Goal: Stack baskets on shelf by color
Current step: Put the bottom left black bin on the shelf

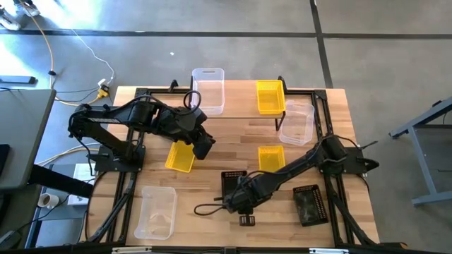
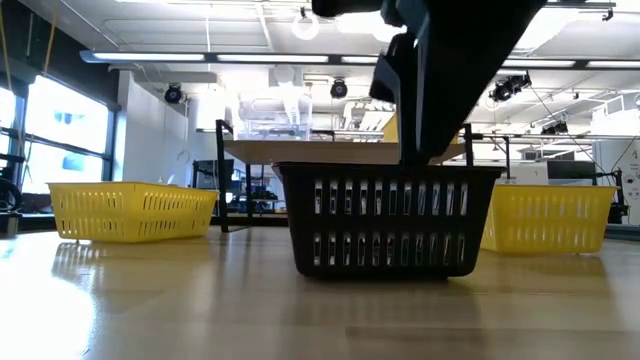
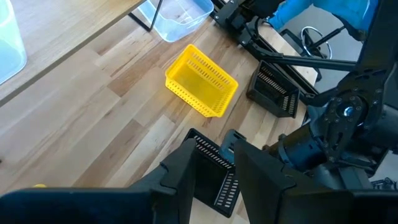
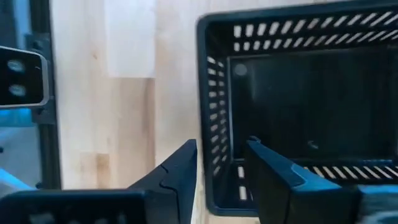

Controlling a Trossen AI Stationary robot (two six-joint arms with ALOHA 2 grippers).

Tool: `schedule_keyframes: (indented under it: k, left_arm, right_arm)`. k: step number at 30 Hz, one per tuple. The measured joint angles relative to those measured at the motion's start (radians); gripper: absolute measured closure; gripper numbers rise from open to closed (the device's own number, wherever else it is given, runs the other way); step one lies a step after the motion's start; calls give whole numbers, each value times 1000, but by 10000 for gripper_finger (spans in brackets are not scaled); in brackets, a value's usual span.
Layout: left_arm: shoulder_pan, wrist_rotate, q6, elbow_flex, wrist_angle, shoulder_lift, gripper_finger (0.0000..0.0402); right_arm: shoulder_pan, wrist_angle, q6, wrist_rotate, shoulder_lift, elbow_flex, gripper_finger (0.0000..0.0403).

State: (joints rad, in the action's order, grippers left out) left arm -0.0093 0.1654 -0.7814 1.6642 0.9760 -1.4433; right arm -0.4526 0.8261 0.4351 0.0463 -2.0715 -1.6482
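Two dark arms work over a big wooden table (image 1: 212,141). At the upper middle of the high view stands the shelf (image 1: 233,117), with a clear basket (image 1: 208,90) and a yellow basket (image 1: 270,97) on it, and another clear basket (image 1: 297,124) just beside it at its right end. More yellow baskets lie on the table, one at middle left (image 1: 179,157) and one at middle right (image 1: 271,158). At lower middle sits a black basket (image 1: 234,185), and the right gripper (image 4: 221,163) is down at it, its fingers a little apart, one on each side of the wall and not pinching it yet. The left gripper (image 3: 211,163) hangs over the table in the middle, fingers apart and holding nothing. I think the thin wall could slip out if the fingers close too high on the rim, and then the black basket might tip or drop on the way to the shelf.
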Motion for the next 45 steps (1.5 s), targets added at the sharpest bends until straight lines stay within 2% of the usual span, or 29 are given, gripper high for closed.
schedule_keyframes:
  k: [11,13,17,20,33,39,45]
  left_arm:
    - [0,0,19,0,0,0,302]
    - [0,1,26,0,0,0,302]
    - [0,1,27,0,0,0,302]
    - [3,2,41,0,0,0,302]
    - [3,109,119,0,36,3,302]
    - [3,241,122,0,98,11,302]
    - [3,364,121,-1,158,25,302]
  right_arm:
    - [-3,-2,-13,5,-73,0,285]
    - [-3,9,-7,5,-81,0,304]
    - [-4,14,-21,10,-69,0,383]
    - [-6,22,-29,3,-45,0,387]
    - [35,125,-86,-16,171,0,402]
    - [95,141,-114,-28,291,0,403]
    - [169,148,-198,-138,417,0,403]
